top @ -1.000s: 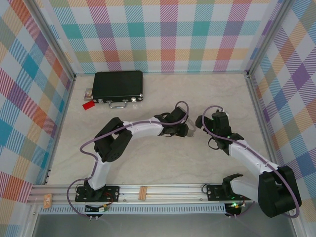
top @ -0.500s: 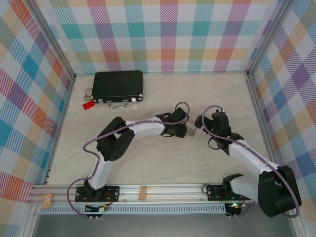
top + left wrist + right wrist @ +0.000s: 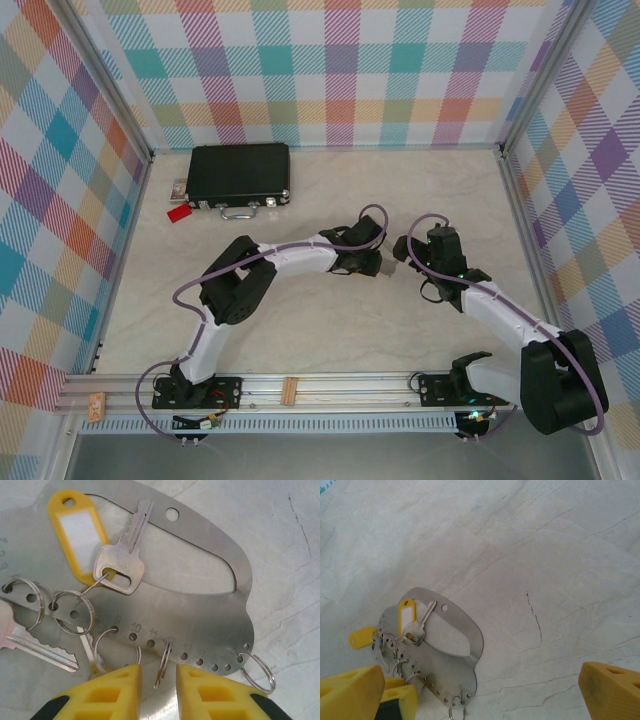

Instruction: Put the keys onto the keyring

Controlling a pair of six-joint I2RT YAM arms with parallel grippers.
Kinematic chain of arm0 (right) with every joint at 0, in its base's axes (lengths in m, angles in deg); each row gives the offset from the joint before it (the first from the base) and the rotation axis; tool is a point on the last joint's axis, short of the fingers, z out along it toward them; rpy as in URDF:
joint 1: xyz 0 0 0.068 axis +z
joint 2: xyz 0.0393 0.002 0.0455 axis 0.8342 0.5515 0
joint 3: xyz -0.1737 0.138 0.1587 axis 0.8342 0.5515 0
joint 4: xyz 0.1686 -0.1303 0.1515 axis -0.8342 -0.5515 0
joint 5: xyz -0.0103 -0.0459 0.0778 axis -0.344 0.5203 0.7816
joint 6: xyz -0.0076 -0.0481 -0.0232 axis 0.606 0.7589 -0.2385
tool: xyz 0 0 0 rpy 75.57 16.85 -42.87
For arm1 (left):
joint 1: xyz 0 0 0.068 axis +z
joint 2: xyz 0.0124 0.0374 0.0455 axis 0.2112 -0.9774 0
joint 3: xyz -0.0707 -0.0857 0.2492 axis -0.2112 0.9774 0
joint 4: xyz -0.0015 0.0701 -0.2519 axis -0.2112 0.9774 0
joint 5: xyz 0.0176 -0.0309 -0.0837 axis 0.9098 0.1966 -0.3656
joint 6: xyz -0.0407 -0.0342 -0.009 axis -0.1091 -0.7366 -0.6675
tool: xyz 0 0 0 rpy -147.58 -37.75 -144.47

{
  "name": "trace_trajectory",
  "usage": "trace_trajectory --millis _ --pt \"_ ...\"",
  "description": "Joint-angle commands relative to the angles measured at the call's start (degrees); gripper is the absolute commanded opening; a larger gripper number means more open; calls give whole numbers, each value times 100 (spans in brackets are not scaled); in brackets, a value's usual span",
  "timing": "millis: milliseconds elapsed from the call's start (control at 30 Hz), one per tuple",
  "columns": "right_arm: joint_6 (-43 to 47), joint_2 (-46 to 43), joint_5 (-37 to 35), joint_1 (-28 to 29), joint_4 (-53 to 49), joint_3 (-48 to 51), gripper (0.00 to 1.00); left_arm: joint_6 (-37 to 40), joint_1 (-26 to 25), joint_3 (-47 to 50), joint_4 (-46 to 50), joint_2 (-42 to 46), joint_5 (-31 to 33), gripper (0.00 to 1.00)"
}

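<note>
Straddling a keyring (image 3: 162,666) at the plate (image 3: 200,622) edge, left jaws' grip unclear; right jaws gape.

walls (image 3: 340,70): pastel plaid panels on three sides | table (image 3: 330,330): pale marbled top | rail (image 3: 300,385): aluminium, near edge | light: even

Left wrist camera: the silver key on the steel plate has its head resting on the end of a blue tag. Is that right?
Not quite. The left wrist view shows the tag is yellow, not blue. The silver key does lie on the steel plate with its head over the tag's end.
</note>
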Motion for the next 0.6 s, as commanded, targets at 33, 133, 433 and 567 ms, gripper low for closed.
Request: trace_trajectory --millis 33,133,433,567 --pt "-75 30 71 -8 140 -24 99 133 -27 -221 186 -126 87 19" --pt "-91 15 80 -3 140 -8 99 146 -26 -244 188 -136 86 13" --pt "-71 -138 59 1 129 16 99 138 -26 -250 293 239 214 0" --pt "-58 -346 33 -7 206 109 99 141 -27 -180 366 789 507 0"
